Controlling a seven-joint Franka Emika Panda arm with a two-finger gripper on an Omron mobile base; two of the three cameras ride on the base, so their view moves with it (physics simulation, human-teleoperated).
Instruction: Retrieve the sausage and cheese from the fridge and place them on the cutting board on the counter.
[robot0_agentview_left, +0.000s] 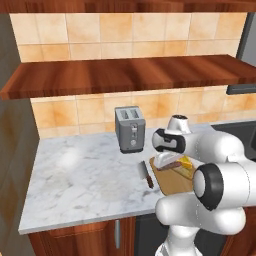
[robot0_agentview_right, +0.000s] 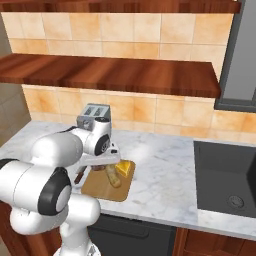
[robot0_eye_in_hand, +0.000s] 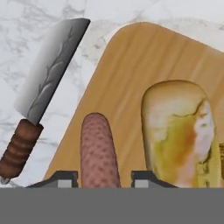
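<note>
The reddish-brown sausage (robot0_eye_in_hand: 99, 148) lies on the tan cutting board (robot0_eye_in_hand: 131, 65), running between my two fingertips. My gripper (robot0_eye_in_hand: 106, 177) hangs low over the board (robot0_agentview_left: 175, 184), its jaws slightly apart, with a thin gap showing on the sausage's right side. The yellow cheese (robot0_agentview_left: 186, 162) wedge rests on the board's far part, just past the gripper (robot0_agentview_right: 102, 164), and the cheese (robot0_agentview_right: 125, 167) sits at the board's (robot0_agentview_right: 107, 189) right corner. The board lies on the marbled counter (robot0_agentview_left: 75, 175). The fridge is out of view.
A pale bread loaf (robot0_eye_in_hand: 179, 135) lies on the board beside the sausage. A dark-handled knife (robot0_eye_in_hand: 48, 74) rests on the counter left of the board. A grey toaster (robot0_agentview_left: 130, 129) stands behind. A dark sink (robot0_agentview_right: 225, 175) lies to the right. A wooden shelf (robot0_agentview_left: 125, 75) hangs overhead.
</note>
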